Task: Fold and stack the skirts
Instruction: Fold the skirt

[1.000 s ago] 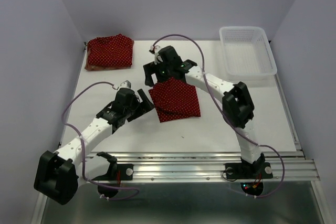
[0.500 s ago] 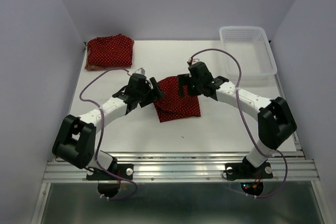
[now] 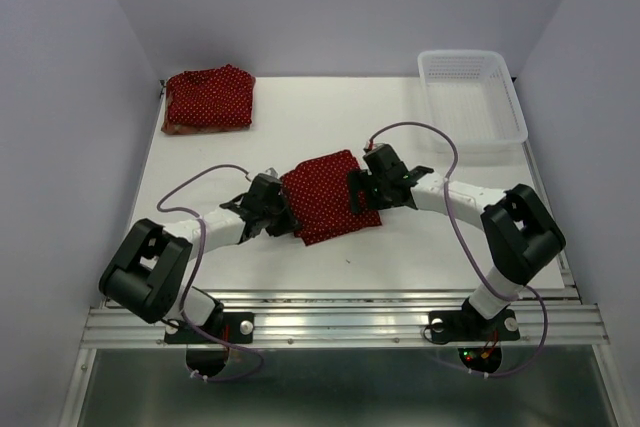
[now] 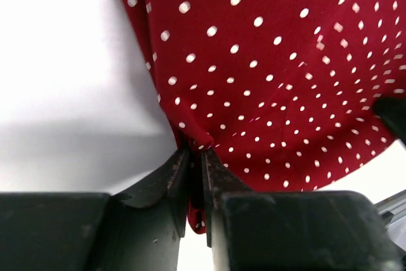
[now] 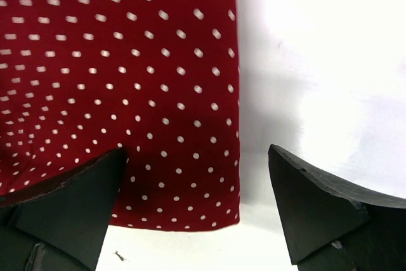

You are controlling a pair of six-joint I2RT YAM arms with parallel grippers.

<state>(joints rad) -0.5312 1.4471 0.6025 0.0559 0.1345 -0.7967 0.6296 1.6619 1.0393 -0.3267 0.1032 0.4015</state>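
A dark red skirt with tiny white dots lies folded flat at the table's middle. My left gripper is at its left edge. In the left wrist view the left gripper is shut on a pinched fold of that skirt. My right gripper is at the skirt's right edge. In the right wrist view it stands open, and the skirt's near corner lies between its fingers. A second dotted skirt lies folded at the back left corner.
A white mesh basket stands at the back right of the table. The white table ends in a metal rail along its near edge, where both arm bases are bolted.
Both arms came in on the middle skirt, the left from the near left, the right from behind it. The left gripper shut on the skirt's left edge. The skirt turned and shifted a little.
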